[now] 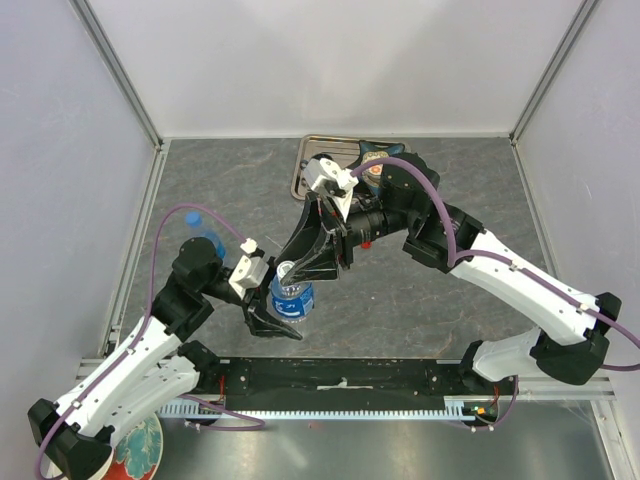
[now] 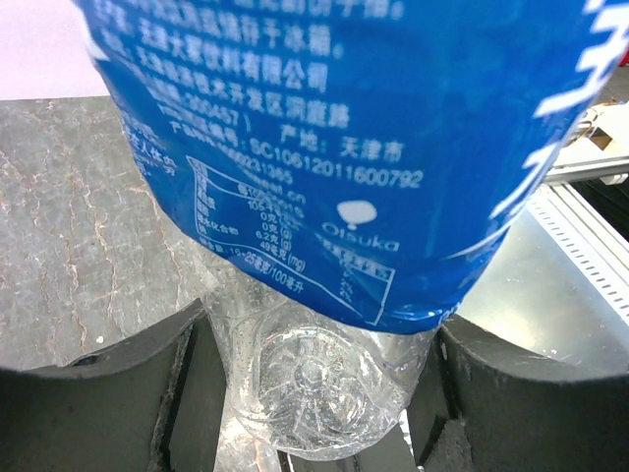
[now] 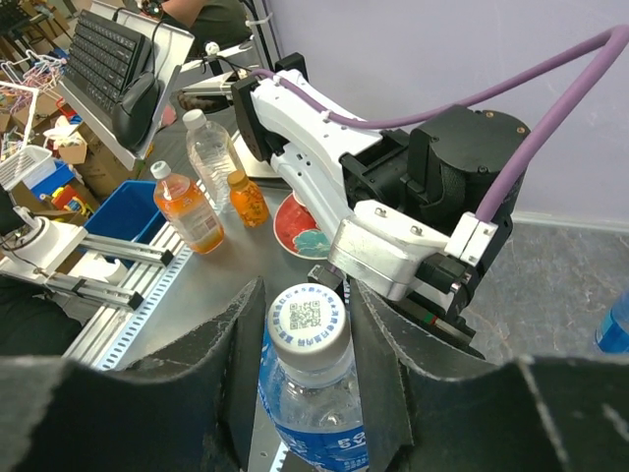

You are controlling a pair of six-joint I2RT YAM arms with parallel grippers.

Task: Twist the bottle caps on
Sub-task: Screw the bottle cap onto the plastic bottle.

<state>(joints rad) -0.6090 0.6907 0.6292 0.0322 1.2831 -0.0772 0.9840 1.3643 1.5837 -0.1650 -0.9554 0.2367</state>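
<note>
Label writing: the labelled bottle [image 2: 324, 147] wears a blue wrap with white Chinese print, the word "Otsuka" under a small balloon mark, the code "SC10612011600792" and a boxed nutrition table
Cap writing: the white cap [image 3: 308, 320] has a black QR code on its top; the finer print around it is too small to read
Surface: a grey marbled table [image 1: 400, 310], with a metal tray [image 1: 303, 165] at its far edge, beyond the right fingers
Room: plain pale walls [image 1: 330, 60] on three sides, with aluminium posts in the corners; past the table's near edge the right wrist view shows orange drink bottles [image 3: 187, 211], a red patterned plate [image 3: 300, 226] and a keyboard [image 3: 108, 44]
Left fingers: the left gripper [image 2: 314, 393] stands fairly wide, one dark finger [image 2: 98, 393] on each side of the labelled bottle's clear lower body, holding it upright
Right fingers: the right gripper [image 3: 307, 305] stands narrow, a pad against each side of the white cap
Cap's place: between the right fingers, on the labelled bottle's neck; how far it is threaded cannot be told
Second bottle: a blue-capped bottle [image 1: 205, 235] stands behind the left wrist, apart from both pairs of fingers
</note>
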